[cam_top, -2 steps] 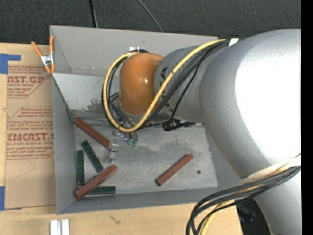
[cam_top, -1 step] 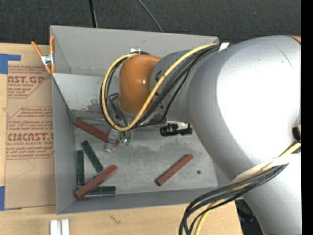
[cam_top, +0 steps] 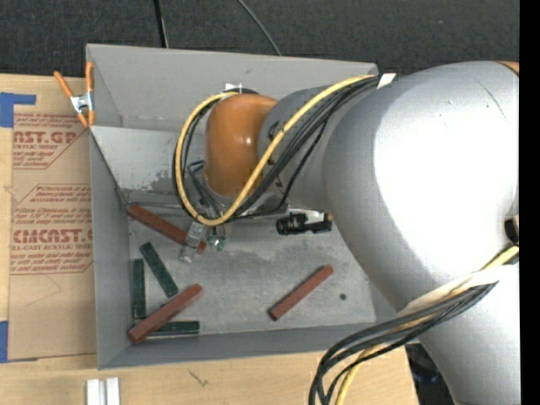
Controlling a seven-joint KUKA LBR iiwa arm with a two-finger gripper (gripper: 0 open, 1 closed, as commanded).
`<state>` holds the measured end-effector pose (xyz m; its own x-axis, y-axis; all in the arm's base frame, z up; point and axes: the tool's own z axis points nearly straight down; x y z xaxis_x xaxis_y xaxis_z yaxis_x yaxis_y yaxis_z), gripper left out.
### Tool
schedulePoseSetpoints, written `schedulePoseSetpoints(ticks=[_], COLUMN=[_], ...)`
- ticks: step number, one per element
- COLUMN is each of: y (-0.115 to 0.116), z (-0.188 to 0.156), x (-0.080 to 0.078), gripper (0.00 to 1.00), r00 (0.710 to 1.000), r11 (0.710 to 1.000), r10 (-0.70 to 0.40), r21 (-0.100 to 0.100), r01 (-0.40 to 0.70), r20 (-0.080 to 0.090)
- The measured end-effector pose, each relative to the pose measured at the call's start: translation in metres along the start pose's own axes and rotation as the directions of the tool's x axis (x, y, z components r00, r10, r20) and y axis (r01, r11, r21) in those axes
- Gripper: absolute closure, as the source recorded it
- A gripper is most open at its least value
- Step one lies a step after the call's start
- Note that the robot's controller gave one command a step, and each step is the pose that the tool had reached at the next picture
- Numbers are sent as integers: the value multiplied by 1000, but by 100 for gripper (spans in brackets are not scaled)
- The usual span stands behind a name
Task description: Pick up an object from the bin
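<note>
Left of centre in the frame, the red-brown stick (cam_top: pixel 156 222) slants from upper left down to lower right, its lower end right at my end effector (cam_top: pixel 200 241), whose opening I cannot tell, with dark green sticks (cam_top: pixel 159 270) just below.

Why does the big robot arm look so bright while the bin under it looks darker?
In the camera view, light, probably from above, puts a soft sheen on the grey arm and a pale highlight on its orange cover. In the same view, the arm seems to shade the bin floor around the end effector, beside a red-brown stick.
</note>
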<state>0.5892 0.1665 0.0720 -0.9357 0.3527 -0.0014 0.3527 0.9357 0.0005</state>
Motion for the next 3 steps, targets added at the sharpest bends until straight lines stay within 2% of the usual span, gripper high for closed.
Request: schedulePoseSetpoints(ticks=[1,2,3], y=[-1,-2,-1], z=[-4,-21,-38], x=[1,2,1], gripper=[100,100,100], r00=[1000,1000,1000], r11=[1000,1000,1000], r10=[0,0,0], r21=[1,4,1], r01=[0,0,0], r20=[-1,-6,-3])
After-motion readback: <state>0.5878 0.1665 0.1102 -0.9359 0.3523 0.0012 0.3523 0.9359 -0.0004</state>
